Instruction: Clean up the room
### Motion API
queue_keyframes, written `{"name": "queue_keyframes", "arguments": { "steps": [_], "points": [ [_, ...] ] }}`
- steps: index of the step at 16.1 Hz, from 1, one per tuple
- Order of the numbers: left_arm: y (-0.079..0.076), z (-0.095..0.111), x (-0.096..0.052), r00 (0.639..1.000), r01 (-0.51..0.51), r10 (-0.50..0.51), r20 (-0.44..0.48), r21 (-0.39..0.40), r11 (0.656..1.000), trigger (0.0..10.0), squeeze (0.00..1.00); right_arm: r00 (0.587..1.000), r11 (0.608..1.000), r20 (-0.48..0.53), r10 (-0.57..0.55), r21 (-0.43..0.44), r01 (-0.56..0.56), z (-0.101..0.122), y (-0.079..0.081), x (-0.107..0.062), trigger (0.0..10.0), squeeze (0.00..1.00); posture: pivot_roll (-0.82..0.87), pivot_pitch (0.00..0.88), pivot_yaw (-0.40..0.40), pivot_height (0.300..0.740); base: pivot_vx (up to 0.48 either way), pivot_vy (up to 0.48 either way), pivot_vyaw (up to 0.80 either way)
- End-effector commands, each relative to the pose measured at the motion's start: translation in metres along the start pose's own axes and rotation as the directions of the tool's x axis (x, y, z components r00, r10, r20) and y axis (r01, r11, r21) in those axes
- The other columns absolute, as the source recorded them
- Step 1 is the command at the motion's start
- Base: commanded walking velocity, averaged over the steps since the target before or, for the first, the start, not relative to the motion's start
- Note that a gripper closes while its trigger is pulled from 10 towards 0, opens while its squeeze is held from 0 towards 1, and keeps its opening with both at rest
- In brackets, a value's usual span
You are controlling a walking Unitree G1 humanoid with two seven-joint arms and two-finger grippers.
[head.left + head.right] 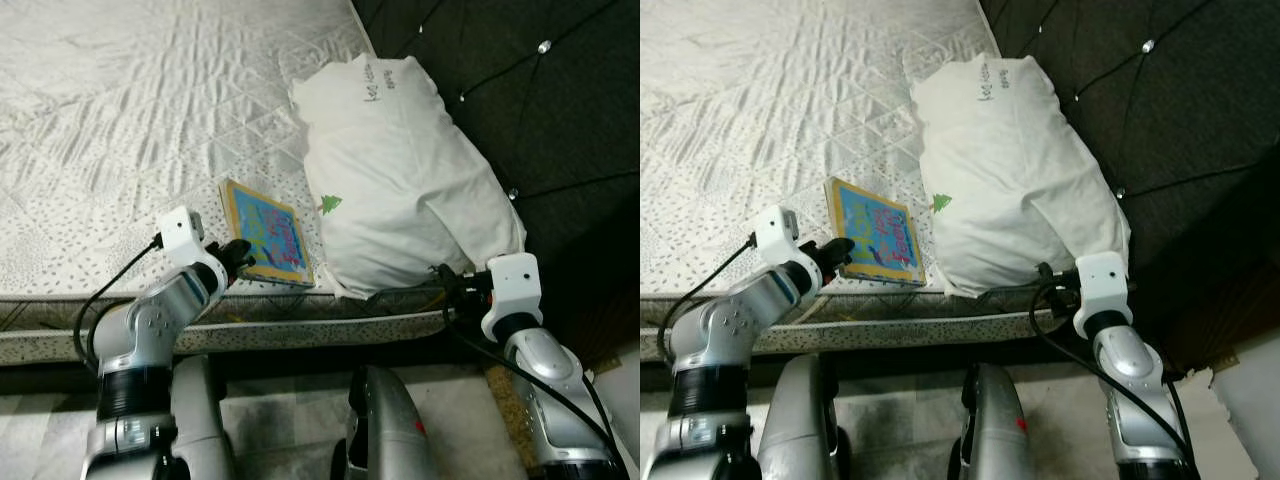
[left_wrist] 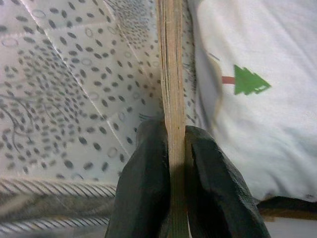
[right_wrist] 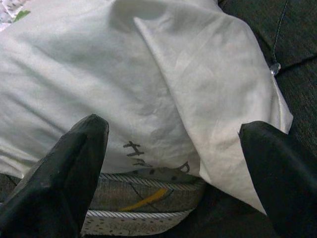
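Observation:
A colourful picture book (image 1: 268, 234) stands tilted on the mattress (image 1: 120, 130) near its front edge, beside a white pillow (image 1: 400, 180). My left gripper (image 1: 238, 255) is shut on the book's near left edge. In the left wrist view both black fingers (image 2: 148, 188) pinch the thin book edge (image 2: 173, 84), with the pillow's green tree print (image 2: 250, 82) beyond it. My right gripper (image 1: 447, 283) is open at the pillow's near lower corner. In the right wrist view its two fingers (image 3: 69, 163) are spread wide before the pillow (image 3: 129, 74), touching nothing.
A dark tufted headboard (image 1: 520, 90) rises to the right of the pillow. The mattress's corded front edge (image 1: 300, 330) runs between my arms. My own silver legs (image 1: 390, 430) stand on the floor below.

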State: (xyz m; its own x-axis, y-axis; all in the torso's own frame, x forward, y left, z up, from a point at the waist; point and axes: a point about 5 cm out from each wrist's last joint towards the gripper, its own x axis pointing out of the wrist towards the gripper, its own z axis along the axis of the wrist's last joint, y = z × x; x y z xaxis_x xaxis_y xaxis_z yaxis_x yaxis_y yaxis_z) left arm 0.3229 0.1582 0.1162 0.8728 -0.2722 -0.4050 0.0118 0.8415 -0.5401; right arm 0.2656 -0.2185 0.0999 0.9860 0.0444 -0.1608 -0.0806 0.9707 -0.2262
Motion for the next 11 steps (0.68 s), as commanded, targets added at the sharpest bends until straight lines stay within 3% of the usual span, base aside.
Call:
{"name": "queue_keyframes", "arguments": {
  "steps": [1, 4, 6, 9, 11],
  "points": [
    [0.0, 0.007, 0.008, 1.0, -0.017, 0.016, 0.025, 0.047, 0.999, 10.0, 0.0, 1.0, 1.0, -0.019, -0.003, 0.001, 0.003, -0.004, -0.002, 0.0, 10.0, 0.0, -0.03, 0.093, -0.14, 0.572, 0.0, 0.0, 0.0],
    [0.004, 0.019, 0.021, 0.997, -0.055, 0.049, 0.055, 0.105, 0.993, 10.0, 0.0, 1.0, 1.0, -0.016, -0.002, -0.006, 0.002, -0.002, -0.003, 0.001, 10.0, 0.0, -0.05, 0.093, -0.15, 0.572, 0.0, 0.0, 0.0],
    [0.011, 0.026, 0.03, 0.993, -0.105, 0.093, 0.072, 0.195, 0.975, 10.0, 0.0, 1.0, 1.0, -0.008, 0.0, -0.008, 0.0, 0.002, -0.005, 0.0, 10.0, 0.0, -0.07, 0.094, -0.156, 0.572, 0.0, 0.0, 0.0],
    [0.021, 0.022, 0.036, 0.993, -0.116, 0.11, 0.035, 0.235, 0.965, 10.0, 0.0, 1.0, 1.0, 0.003, 0.009, -0.013, -0.009, 0.007, -0.004, -0.003, 10.0, 0.0, -0.09, 0.097, -0.167, 0.572, 0.0, 0.0, 0.0],
    [0.029, 0.018, 0.04, 0.993, -0.116, 0.121, 0.001, 0.308, 0.944, 10.0, 0.0, 1.0, 1.0, 0.001, 0.011, -0.017, -0.011, 0.008, -0.005, -0.004, 10.0, 0.0, -0.1, 0.096, -0.173, 0.572, 0.0, 0.0, 0.0]
  ]
}}
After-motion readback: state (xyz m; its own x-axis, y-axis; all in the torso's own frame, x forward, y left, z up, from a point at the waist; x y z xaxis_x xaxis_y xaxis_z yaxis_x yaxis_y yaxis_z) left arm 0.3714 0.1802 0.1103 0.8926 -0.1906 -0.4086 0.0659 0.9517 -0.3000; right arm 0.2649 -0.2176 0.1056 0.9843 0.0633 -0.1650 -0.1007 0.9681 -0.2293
